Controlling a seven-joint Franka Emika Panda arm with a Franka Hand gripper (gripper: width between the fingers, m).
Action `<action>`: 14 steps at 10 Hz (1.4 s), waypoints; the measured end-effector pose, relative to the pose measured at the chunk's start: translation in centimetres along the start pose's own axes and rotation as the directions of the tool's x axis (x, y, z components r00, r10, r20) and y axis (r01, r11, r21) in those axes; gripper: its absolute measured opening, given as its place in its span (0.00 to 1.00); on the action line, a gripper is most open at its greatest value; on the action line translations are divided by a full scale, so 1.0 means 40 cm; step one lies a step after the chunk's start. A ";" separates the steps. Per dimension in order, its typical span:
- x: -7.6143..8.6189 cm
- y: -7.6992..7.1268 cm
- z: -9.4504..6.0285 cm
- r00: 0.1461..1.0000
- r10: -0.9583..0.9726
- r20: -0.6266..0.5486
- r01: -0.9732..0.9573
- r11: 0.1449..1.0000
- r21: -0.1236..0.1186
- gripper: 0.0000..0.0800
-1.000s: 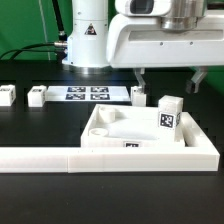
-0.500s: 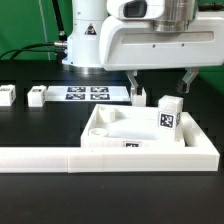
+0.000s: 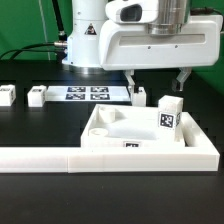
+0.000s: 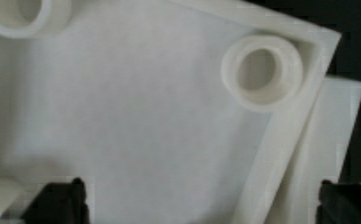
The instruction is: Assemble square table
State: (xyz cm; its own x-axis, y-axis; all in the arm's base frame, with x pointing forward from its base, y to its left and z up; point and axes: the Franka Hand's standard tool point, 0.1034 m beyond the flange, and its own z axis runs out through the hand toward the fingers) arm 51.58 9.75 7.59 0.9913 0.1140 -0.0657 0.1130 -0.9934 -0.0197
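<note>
A matte black table [image 3: 30,190] fills the scene, with the arm's white base [image 3: 88,35] standing at its far edge and a black cable [image 3: 25,50] trailing behind it at the exterior view's left; little else of the room shows. Flat on the table near the base lies the marker board [image 3: 88,94]. 3 short white legs rest on the black surface roughly in line with it: 1 [image 3: 8,94] at the far left of the exterior view, 1 [image 3: 38,95] just left of the board, and 1 [image 3: 138,96] just right of it. Across the front runs the long white L-shaped barrier [image 3: 60,157], turning back along the exterior view's right. The square table slab [image 3: 125,128] lies tucked into that corner, against the barrier. Its raised rim makes it a shallow tray, and inside it, at the right corner, the 4th leg [image 3: 170,115] stands upright with its black tag facing the camera; whether it sits in a socket cannot be told. The gripper [image 3: 158,86] hangs above the slab with its 2 dark fingers [image 3: 133,82] spread wide and nothing between them. The wrist view looks straight down on the slab's pale floor, where a round corner socket [image 4: 266,72] lies beside the rim and the gripper [image 4: 209,205] straddles bare plastic.
</note>
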 end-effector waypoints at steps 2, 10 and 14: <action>-0.031 -0.005 0.010 1.000 -0.001 0.009 0.001 1.000 0.001 0.81; -0.184 -0.041 0.068 1.000 -0.019 0.021 0.019 1.000 -0.005 0.81; -0.257 -0.037 0.099 0.999 -0.027 0.038 0.027 1.000 -0.011 0.81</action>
State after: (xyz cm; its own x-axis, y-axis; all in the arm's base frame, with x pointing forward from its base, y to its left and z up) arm 40.93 10.09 4.36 0.9847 0.1410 -0.1027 0.1406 -0.9900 -0.0110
